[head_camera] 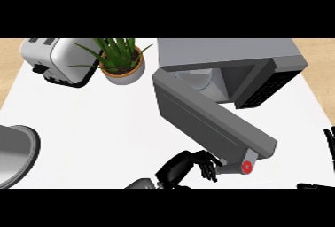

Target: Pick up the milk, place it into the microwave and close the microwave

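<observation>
The grey microwave (pixel 229 55) stands at the back right with its door (pixel 209 119) swung wide open toward me. Inside, only a pale round turntable (pixel 196 80) shows; I see no milk in this view. My left hand (pixel 186 166) is low in the middle, beside the near end of the door. Its fingers (pixel 208 167) are loosely bent and hold nothing. They reach to a small grey piece with a red round mark (pixel 247 167) under the door's free end. My right hand (pixel 329 142) rests open at the right edge, mostly cut off.
A silver toaster (pixel 59 60) sits at the back left with a potted plant (pixel 121 62) beside it. A grey round rim of a bowl or pan (pixel 16 153) shows at the left edge. The white counter (pixel 98 128) lies between them and the door.
</observation>
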